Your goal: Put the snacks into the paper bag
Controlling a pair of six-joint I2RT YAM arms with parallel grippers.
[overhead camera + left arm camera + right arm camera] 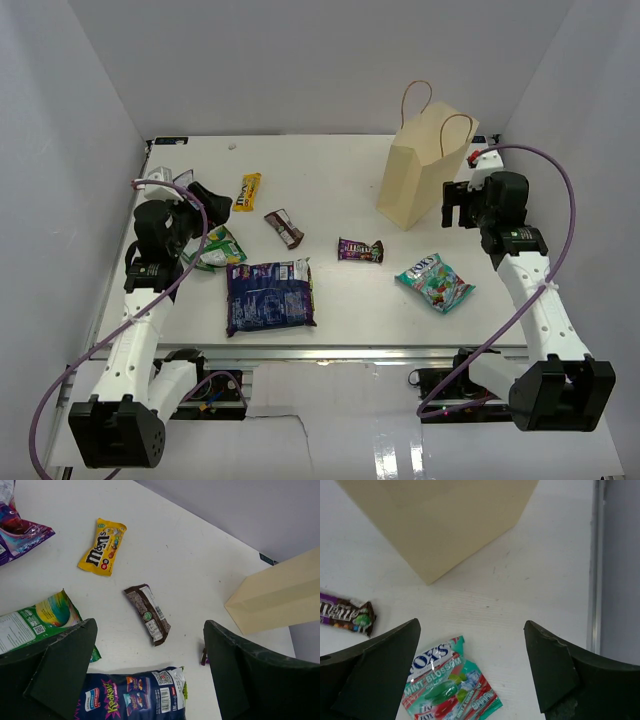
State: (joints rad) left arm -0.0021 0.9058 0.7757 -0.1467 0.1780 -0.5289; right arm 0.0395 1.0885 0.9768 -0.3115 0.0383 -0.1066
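The tan paper bag [420, 175] stands upright at the back right; it also shows in the right wrist view [445, 520]. Snacks lie flat on the table: the dark blue bag [270, 296], teal candy bag [435, 282], green-white pouch [215, 248], yellow bar [247, 191], brown bar [284, 228] and a small purple pack [360, 250]. My left gripper [203, 215] is open and empty above the pouch; its view shows the brown bar [147, 614] and blue bag [132, 695] between its fingers. My right gripper [457, 205] is open and empty beside the paper bag, above the teal bag [450, 685].
White walls close in the table on the left, back and right. A metal rail [594, 565] runs along the table's right edge near my right gripper. Another purple packet [20, 527] lies at the far left, by my left arm.
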